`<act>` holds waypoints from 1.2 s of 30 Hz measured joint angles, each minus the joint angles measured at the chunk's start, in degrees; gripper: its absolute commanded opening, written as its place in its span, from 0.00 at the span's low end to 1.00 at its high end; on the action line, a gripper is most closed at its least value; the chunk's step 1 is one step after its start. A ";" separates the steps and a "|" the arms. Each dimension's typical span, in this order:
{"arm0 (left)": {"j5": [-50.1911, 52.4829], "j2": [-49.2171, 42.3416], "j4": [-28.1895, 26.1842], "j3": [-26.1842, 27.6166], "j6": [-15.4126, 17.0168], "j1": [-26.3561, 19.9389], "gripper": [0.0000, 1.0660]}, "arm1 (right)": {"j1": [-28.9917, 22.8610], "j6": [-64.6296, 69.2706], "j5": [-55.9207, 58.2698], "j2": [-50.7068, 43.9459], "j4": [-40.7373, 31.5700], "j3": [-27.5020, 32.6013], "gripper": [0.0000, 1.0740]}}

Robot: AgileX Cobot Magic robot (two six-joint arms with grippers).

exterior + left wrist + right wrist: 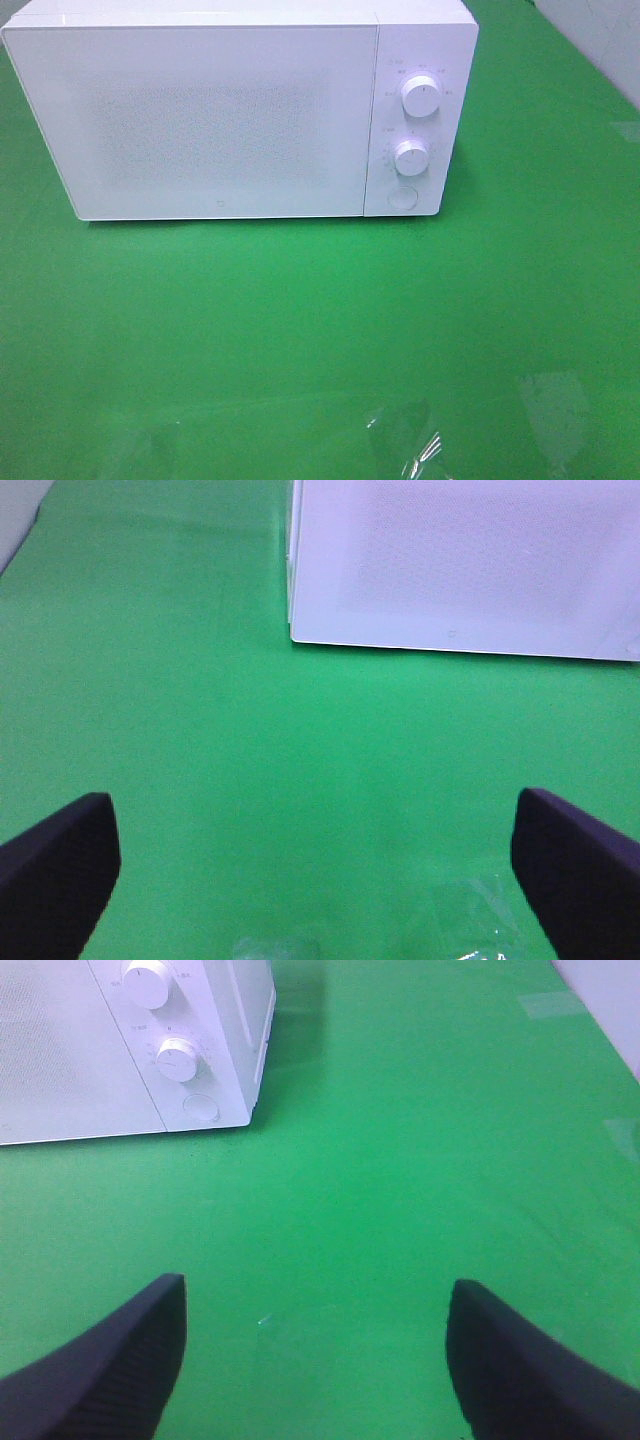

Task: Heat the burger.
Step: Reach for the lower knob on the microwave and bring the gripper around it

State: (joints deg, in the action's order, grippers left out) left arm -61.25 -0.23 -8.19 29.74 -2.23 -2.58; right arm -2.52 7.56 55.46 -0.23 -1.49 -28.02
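The burger is out of view in every frame. A white microwave (220, 115) stands at the back of the green table with its door shut; two round knobs and a round button (404, 197) sit on its right panel. The left wrist view shows my left gripper (315, 880) open wide over bare green cloth, facing the microwave's (465, 565) lower left corner. My right gripper (315, 1360) is open too, empty, with the microwave's (130, 1050) knob panel ahead and to one side. Neither arm appears in the exterior high view.
Green cloth (300, 330) covers the table in front of the microwave. Crinkled clear plastic film (420, 445) lies at the near edge. A pale wall or surface (610, 40) shows at the far right corner.
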 measured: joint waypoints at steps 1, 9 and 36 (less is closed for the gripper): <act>0.00 0.00 0.00 0.00 0.00 0.00 0.93 | 0.00 0.00 0.00 0.00 0.00 0.00 0.66; 0.00 0.00 1.49 0.00 0.00 -0.40 0.93 | 0.00 0.00 0.00 0.00 0.00 0.00 0.66; 0.00 0.00 4.70 0.00 1.03 -0.40 0.93 | 0.00 0.00 0.00 0.00 0.00 0.00 0.66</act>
State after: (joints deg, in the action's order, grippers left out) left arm -61.25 -0.23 -3.50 29.74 -1.20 -2.98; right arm -2.52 7.56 55.46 -0.23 -1.49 -28.02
